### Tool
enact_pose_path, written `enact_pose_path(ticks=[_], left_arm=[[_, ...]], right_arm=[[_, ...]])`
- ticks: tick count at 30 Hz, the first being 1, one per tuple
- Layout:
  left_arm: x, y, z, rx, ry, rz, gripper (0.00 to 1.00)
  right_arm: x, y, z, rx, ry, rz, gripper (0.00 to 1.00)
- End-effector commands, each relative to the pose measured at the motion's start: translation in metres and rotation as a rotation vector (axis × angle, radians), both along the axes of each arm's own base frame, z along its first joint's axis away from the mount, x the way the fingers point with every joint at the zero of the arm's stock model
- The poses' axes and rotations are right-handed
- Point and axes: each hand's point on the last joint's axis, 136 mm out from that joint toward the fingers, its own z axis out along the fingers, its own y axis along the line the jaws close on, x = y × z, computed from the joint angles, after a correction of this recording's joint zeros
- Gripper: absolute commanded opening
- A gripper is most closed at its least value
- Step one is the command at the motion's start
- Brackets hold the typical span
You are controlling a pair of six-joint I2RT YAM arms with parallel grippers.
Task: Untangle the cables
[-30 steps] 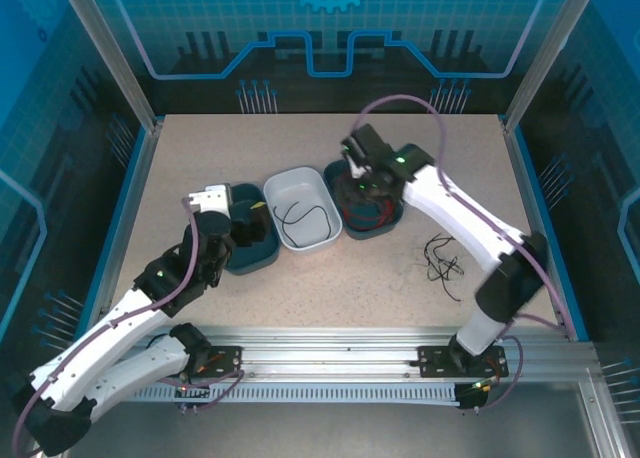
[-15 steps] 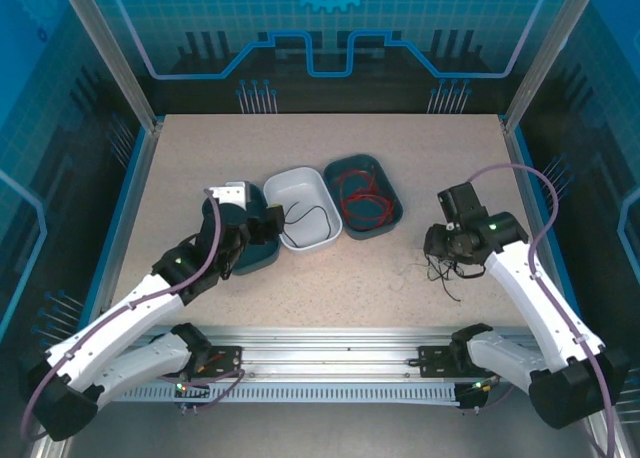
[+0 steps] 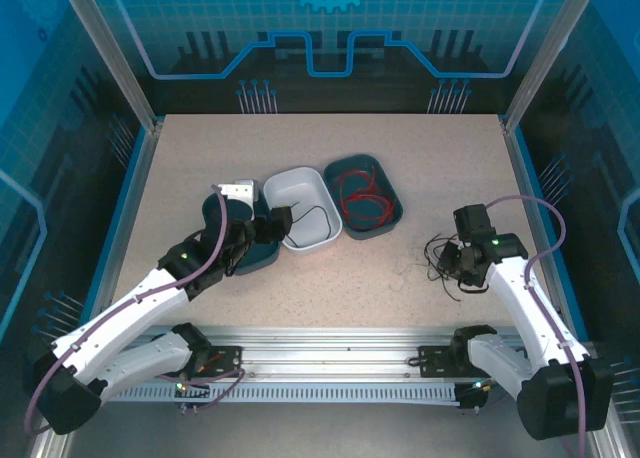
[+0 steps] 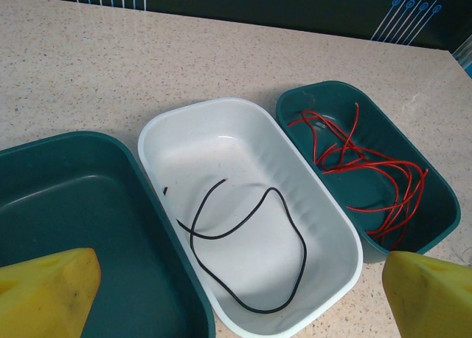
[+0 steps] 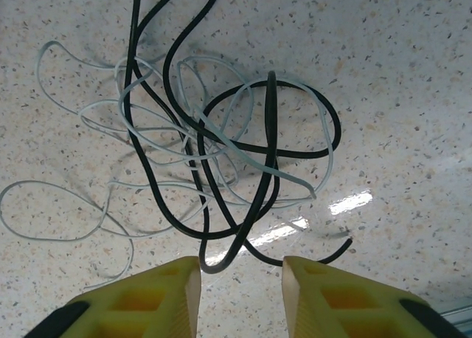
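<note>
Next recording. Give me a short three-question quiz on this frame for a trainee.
1. What lies in the white tray? A) red cables B) one black cable C) nothing
2. True or false: the red cables lie in a green tray.
3. What lies on the table by the right gripper?
Key: 1 B. 2 True. 3 A tangle of black and whitish cables.

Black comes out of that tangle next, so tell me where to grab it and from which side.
Grip the black cable at its bend nearest the right gripper, where it curves clear of the whitish cables crossing it farther up. It lies flat on the table, so come straight down, jaws astride the bend.
</note>
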Motion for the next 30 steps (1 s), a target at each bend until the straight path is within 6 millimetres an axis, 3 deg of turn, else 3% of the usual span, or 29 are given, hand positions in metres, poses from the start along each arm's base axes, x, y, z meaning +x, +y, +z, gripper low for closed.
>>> enact_pose_path(ticks=[1,7,12,18,23,30], left_arm=[[0.004,-0.003,0.015,-0.04,-0.032,-0.001,0.99],[0.004,-0.004,0.014,-0.045,-0.027,-0.004,0.99],[0.003,-0.008,0.012,-0.055,-0.02,-0.025,0.99],[0.001,-0.025,0.015,-0.099,-0.033,-0.11,0.99],[0.001,-0.045,0.02,-0.145,-0.041,-0.199,0.99],[0.0,-0.08,0.025,-0.221,-0.028,-0.349,0.99]], right_arm=[[0.008,0.001,-0.002,0.041,-0.054,-0.043,0.29],[0.017,0.002,-0.012,0.053,-0.065,-0.044,0.22],[0.027,0.012,-0.003,0.098,-0.114,0.007,0.01],[0.034,0.023,0.05,0.139,-0.237,0.093,0.0],[0.027,0.031,0.097,0.142,-0.264,0.167,0.0],[0.019,0.038,0.145,0.146,-0.323,0.263,0.01]])
